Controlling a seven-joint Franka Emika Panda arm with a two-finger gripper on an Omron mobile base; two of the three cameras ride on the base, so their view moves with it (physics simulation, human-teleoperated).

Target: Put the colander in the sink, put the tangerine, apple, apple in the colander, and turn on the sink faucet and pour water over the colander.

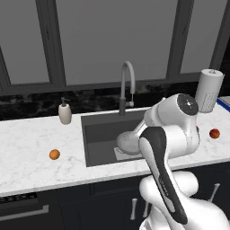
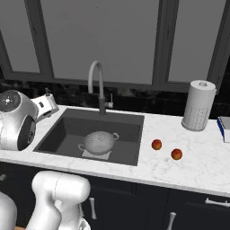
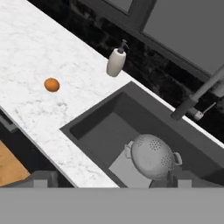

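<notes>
Glossy white arm (image 1: 168, 134), dark joints

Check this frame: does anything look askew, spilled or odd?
Nothing stands out. The grey perforated metal colander sits upright in the dark rectangular sink; the small orange tangerine and two red apples rest on the white marble counter.

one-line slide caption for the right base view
Grey perforated metal colander sits in the dark sink; two red apples wait on the marble counter.

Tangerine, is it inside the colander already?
No, the tangerine still sits on the white counter left of the sink, while the colander stands in the basin with no fruit in it.
</notes>
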